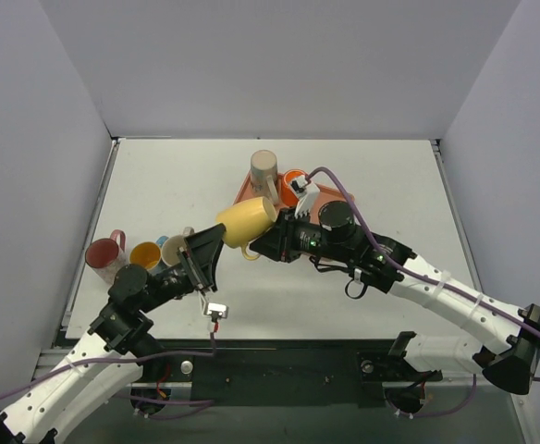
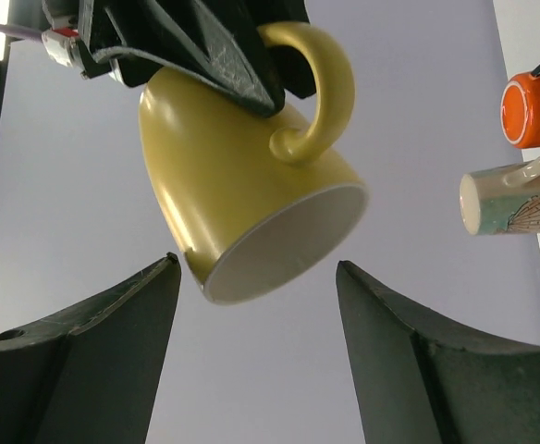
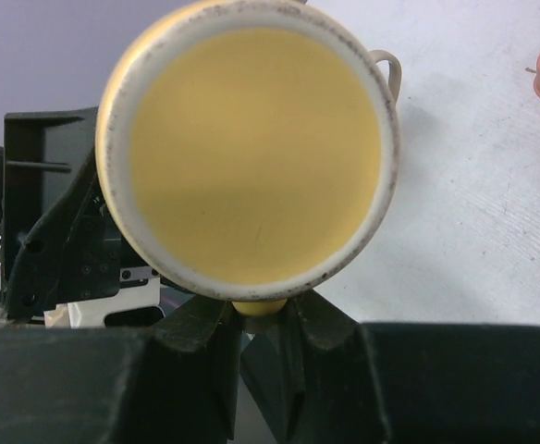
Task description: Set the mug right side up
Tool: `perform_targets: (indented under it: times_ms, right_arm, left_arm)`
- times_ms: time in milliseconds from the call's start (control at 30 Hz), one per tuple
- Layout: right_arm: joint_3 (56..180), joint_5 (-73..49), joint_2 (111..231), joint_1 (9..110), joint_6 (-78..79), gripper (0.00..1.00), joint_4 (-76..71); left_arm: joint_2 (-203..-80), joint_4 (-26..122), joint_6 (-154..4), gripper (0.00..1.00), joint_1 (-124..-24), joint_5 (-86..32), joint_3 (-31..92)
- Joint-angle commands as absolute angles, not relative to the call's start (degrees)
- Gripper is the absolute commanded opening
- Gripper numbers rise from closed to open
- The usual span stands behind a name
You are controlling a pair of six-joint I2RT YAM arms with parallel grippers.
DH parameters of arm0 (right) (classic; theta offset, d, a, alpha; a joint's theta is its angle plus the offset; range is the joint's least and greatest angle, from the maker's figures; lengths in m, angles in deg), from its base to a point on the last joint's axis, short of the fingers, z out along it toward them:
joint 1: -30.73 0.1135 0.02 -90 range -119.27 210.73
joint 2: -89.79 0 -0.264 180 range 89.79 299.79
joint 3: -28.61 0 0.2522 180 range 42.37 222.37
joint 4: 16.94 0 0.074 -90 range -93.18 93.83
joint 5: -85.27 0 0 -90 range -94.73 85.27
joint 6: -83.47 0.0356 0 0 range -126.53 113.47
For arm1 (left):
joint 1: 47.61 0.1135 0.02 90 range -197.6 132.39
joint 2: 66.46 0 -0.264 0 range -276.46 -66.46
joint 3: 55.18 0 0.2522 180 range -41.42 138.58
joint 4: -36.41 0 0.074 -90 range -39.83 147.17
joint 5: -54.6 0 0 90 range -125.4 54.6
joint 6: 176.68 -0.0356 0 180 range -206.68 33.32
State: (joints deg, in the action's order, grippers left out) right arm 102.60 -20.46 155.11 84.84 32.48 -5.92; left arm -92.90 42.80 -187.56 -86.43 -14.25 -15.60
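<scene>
A red mug sits at the left of the table, with other mugs just beside it; the left pincer is spread wide, its fingers flanking the yellow mug without touching; this mug hangs above the table, tipped on its side, mouth toward the left pincer; the right pincer is clamped on its handle; behind lies an orange tray carrying two mugs.

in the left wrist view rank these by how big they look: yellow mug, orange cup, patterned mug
1. yellow mug, largest by far, though nearest the camera
2. patterned mug, cut off at the frame edge
3. orange cup, cut off there too
</scene>
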Motion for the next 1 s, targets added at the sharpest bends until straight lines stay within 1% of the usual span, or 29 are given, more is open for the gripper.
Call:
perform_targets:
  times_ms: [0, 33, 133, 167, 200, 233, 300, 333, 367, 433, 467, 500, 533, 567, 600, 633, 667, 700, 733, 767, 800, 833, 867, 900, 933, 967]
  right_arm:
    - [106.5, -20.6, 156.1, 85.3, 32.5, 0.0, -13.1]
    - [106.8, -21.3, 156.7, 85.3, 32.6, 0.0, -13.4]
    - [107.8, -23.3, 158.2, 86.0, 32.8, 0.0, -14.0]
    - [108.0, -23.8, 158.5, 86.0, 32.8, 0.0, -14.2]
    - [107.9, -24.0, 158.5, 86.1, 32.8, 0.0, -14.3]
    - [107.8, -24.2, 158.6, 86.1, 32.5, 0.0, -14.3]
    - [107.6, -24.2, 159.0, 86.0, 32.0, 0.0, -13.4]
    - [107.7, -24.0, 159.1, 85.8, 32.0, 0.0, -13.2]
    - [107.6, -24.0, 159.5, 85.6, 31.9, 0.0, -12.7]
    - [107.5, -22.6, 159.7, 84.4, 32.1, 0.0, -11.4]
    - [107.2, -22.1, 159.1, 83.1, 32.2, 0.16, -10.7]
    - [106.5, -20.0, 158.9, 82.3, 32.1, 0.24, -9.2]
    - [105.9, -17.3, 157.7, 80.9, 31.7, 0.37, -8.2]
    - [105.5, -16.0, 156.9, 80.4, 30.6, 0.43, -6.4]
    - [104.6, -12.9, 155.5, 79.2, 30.0, 0.52, -5.3]
    - [104.2, -11.5, 154.5, 78.7, 28.7, 0.57, -3.7]
    - [103.8, -8.1, 152.7, 77.8, 27.8, 0.65, -3.4]
    - [103.6, -6.6, 151.9, 77.7, 26.3, 0.66, -0.1]
    - [103.6, -2.5, 150.5, 77.6, 25.3, 0.71, 1.6]
    - [103.5, -1.3, 150.0, 77.5, 23.9, 0.72, 2.2]
    - [103.3, 0.4, 149.0, 77.5, 23.1, 0.73, 3.2]
    - [103.4, 1.2, 148.6, 77.3, 22.2, 0.73, 3.7]
    - [103.3, 1.9, 148.2, 77.3, 21.3, 0.73, 4.4]
    - [103.2, 2.1, 148.0, 77.2, 20.9, 0.73, 4.7]
    - [102.8, 2.4, 147.9, 77.4, 20.6, 0.73, 5.0]
    - [102.5, 2.5, 147.7, 77.2, 20.4, 0.73, 5.2]
  left_arm:
    - [-94.4, 39.6, -189.2, 0.76, -87.6, -12.9, -14.0]
    - [-94.8, 39.6, -189.5, 0.74, -87.8, -12.8, -13.8]
    - [-95.3, 38.2, -189.6, 0.64, -88.2, -12.5, -13.8]
    - [-95.6, 37.6, -189.3, 0.61, -88.6, -12.8, -14.0]
    - [-95.7, 36.0, -187.9, 0.55, -88.6, -13.2, -14.0]
    - [-96.2, 35.7, -187.3, 0.51, -88.9, -14.4, -13.8]
    - [-96.6, 35.8, -185.9, 0.28, -89.2, -16.0, -12.9]
    - [-96.5, 35.9, -185.2, 0.21, -89.3, -16.1, -12.7]
    - [-96.3, 36.1, -185.0, 0.08, -89.4, -16.0, -12.6]
    - [-95.6, 38.6, -185.0, 0.0, -89.4, -15.5, -12.1]
    - [-95.4, 43.1, -184.9, 0.0, -89.6, -16.6, -10.5]
    - [-95.5, 45.8, -184.3, 0.0, -89.8, -17.8, -9.4]
    - [-96.5, 52.6, -182.3, 0.0, -89.9, -20.9, -6.5]
    - [-97.1, 54.9, -180.6, 0.0, -90.1, -23.4, -5.0]
    - [-99.7, 58.3, -177.9, 0.0, -90.1, -29.5, -1.9]
    - [-101.9, 61.6, -175.9, 0.0, -90.1, -32.7, 1.9]
    - [-106.2, 63.4, -170.8, 0.0, -90.0, -40.7, 4.0]
    - [-108.4, 65.2, -168.0, 0.0, -89.9, -44.2, 6.9]
    - [-114.0, 70.4, -161.2, 0.0, -89.3, -51.7, 12.3]
    - [-116.7, 77.4, -154.3, 0.0, -88.2, -54.4, 19.2]
    - [-122.7, 81.2, -151.5, 0.0, -85.0, -57.6, 23.2]
    - [-125.4, 89.2, -145.9, 0.0, -82.8, -57.4, 29.8]
    - [-131.1, 92.2, -143.5, 0.0, -77.5, -56.2, 33.7]
    - [-134.2, 98.5, -139.0, 0.0, -75.1, -55.5, 40.3]
    - [-139.4, 101.4, -137.3, 0.0, -69.8, -54.2, 43.4]
    - [-142.8, 107.9, -133.7, 0.0, -67.0, -52.4, 50.0]
